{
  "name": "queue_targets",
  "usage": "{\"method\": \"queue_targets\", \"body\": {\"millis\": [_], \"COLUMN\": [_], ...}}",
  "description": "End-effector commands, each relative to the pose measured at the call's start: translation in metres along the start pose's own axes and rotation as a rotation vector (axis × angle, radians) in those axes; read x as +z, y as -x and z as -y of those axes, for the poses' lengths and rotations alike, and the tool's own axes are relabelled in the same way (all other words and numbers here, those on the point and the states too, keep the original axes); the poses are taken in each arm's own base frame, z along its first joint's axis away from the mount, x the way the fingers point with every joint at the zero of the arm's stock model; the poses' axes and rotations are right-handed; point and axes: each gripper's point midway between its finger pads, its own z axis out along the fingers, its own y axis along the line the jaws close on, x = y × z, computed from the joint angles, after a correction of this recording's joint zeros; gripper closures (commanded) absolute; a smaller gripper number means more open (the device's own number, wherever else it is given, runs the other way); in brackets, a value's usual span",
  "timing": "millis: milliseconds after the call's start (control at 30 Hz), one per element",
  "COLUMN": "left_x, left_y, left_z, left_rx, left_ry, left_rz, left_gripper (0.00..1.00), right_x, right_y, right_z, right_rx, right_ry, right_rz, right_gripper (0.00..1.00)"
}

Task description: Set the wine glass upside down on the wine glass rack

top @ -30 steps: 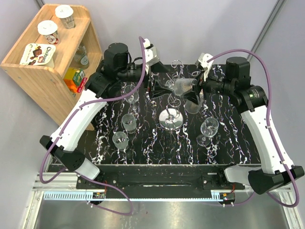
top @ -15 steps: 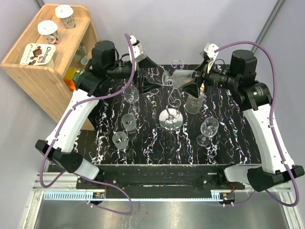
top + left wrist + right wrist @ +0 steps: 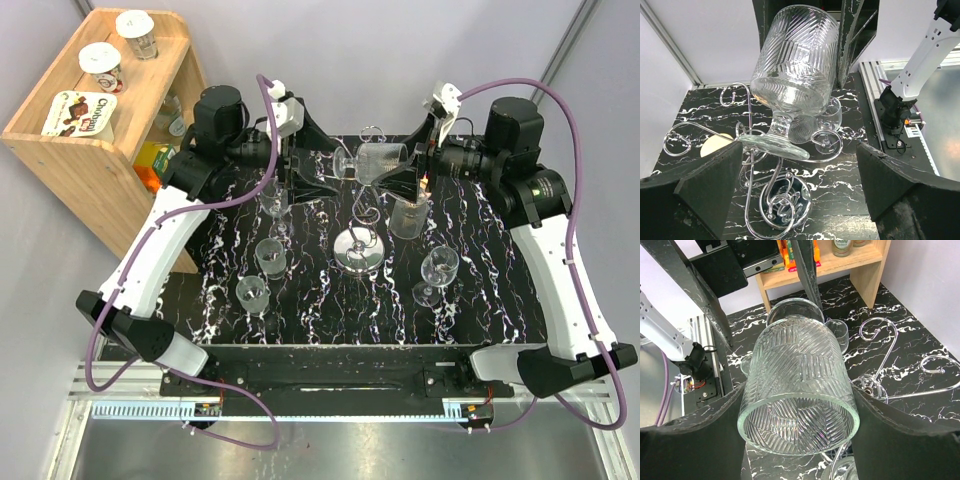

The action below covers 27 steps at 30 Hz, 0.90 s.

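Right end effector [image 3: 396, 172] is gripping the fragile, slippery-looking wine glass [image 3: 375, 158] around its bowl. Left end effector [image 3: 330, 160] is gaping open.

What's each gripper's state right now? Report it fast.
Left gripper: open, holding nothing.
Right gripper: closed on the wine glass, gripping its bowl.
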Motion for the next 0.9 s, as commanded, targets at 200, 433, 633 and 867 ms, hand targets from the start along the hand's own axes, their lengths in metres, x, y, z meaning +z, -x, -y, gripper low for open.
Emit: {"method": "queue_targets", "body": {"millis": [200, 433, 633, 867], "left_x": [0.015, 0.017, 0.016, 0.011], "left_y": [0.012, 0.016, 0.011, 0.013], "left_z": [-0.005, -0.011, -0.006, -0.003], "left_rx": [0.039, 0.041, 0.035, 0.062], "left_ry": [-0.030, -0.024, -0.039, -0.016], "left_rz": [0.055, 0.062, 0.055, 0.043], "left_gripper": [0.02, 0.03, 0.32, 0.95], "right_x": [-0.003, -0.005, -0.006, -0.004], "right_y": [0.041, 0.039, 0.039, 0.026], "right_z": [-0.025, -0.029, -0.029, -0.023], "right_rx": [-0.086, -0.086, -0.090, -0.092], "right_ry": [0.111, 0.117, 0.115, 0.094], "right_rz": [0.109, 0.109, 0.110, 0.083], "right_gripper": [1.00, 1.00, 1.00, 1.00]}}
